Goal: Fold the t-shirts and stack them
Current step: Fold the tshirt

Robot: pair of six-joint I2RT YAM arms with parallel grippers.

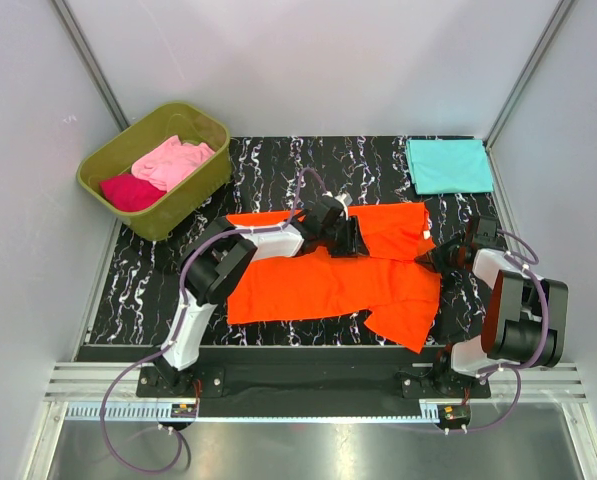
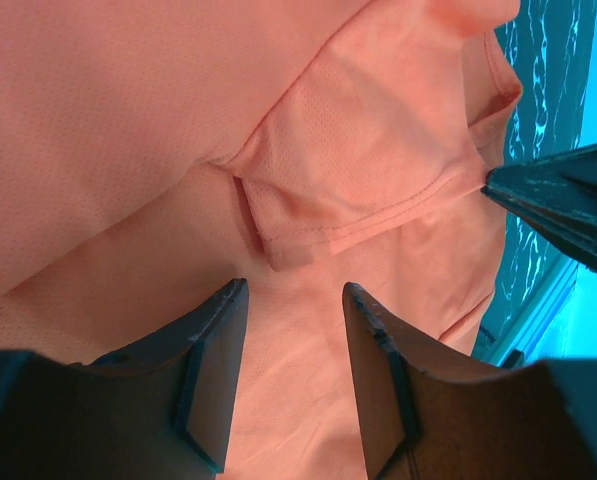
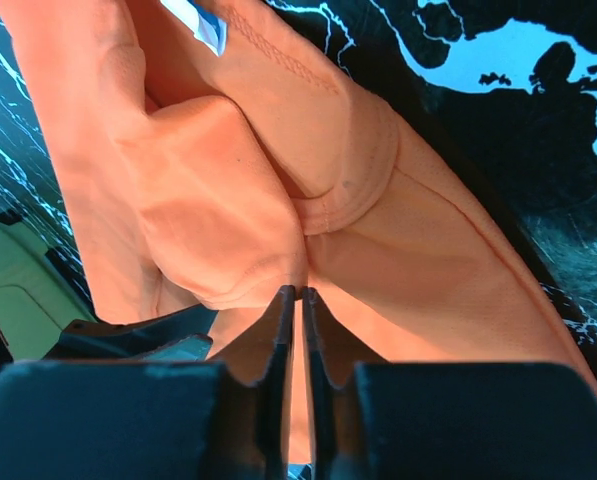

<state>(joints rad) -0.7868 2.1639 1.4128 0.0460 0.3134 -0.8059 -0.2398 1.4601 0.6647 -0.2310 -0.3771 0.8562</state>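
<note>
So far we count only one piece as done: the teal t-shirt (image 1: 448, 165) lies folded at the far right corner of the table (image 1: 278, 160), while the pink t-shirt (image 1: 173, 160) and the magenta t-shirt (image 1: 130, 192) lie crumpled in the olive tub (image 1: 183, 208) at the far left. The orange t-shirt (image 1: 318, 285) is in the middle, only partly folded. Our left gripper (image 2: 293, 295) hangs over it with jaws apart, and our right gripper (image 3: 298, 292) is pinched on the cloth at its right side.

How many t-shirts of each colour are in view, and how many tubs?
orange t-shirt: 1
teal t-shirt: 1
light pink t-shirt: 1
magenta t-shirt: 1
olive-green tub: 1
Total: 5 things, 4 t-shirts and 1 tub
</note>
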